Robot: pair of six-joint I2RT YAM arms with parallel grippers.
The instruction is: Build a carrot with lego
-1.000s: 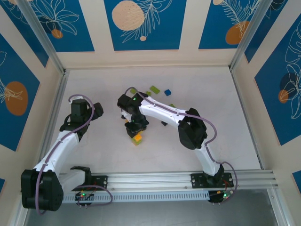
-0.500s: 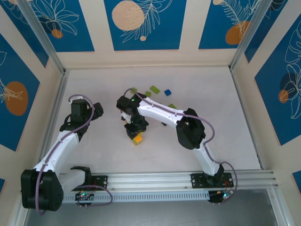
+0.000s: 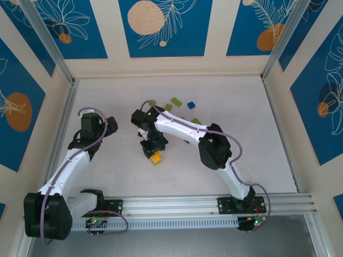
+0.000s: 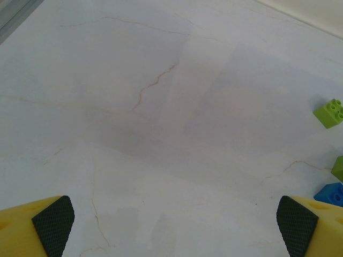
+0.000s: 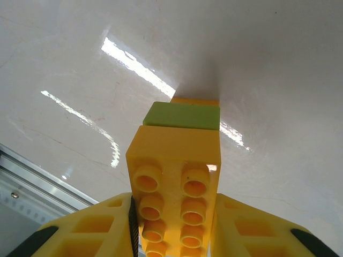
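My right gripper point(image 3: 151, 148) point(image 5: 172, 206) is shut on a long orange lego brick point(image 5: 176, 160), its studs facing the wrist camera. A lime green brick point(image 5: 182, 115) sits against the orange brick's far end, and the edge of another orange piece point(image 5: 195, 100) shows beyond it. From above, this orange stack point(image 3: 156, 158) hangs at mid-table under the gripper. My left gripper point(image 3: 111, 125) point(image 4: 174, 225) is open over bare table to the left, nothing between its pads point(image 4: 53, 225).
Loose lime bricks point(image 3: 176, 101) and a blue brick point(image 3: 191, 105) lie at the back of the table. The left wrist view has a lime brick point(image 4: 329, 112) and a blue one point(image 4: 331, 194) at its right edge. Metal rails border the table.
My right arm has shifted slightly left with the orange brick still gripped. The left arm has not moved.
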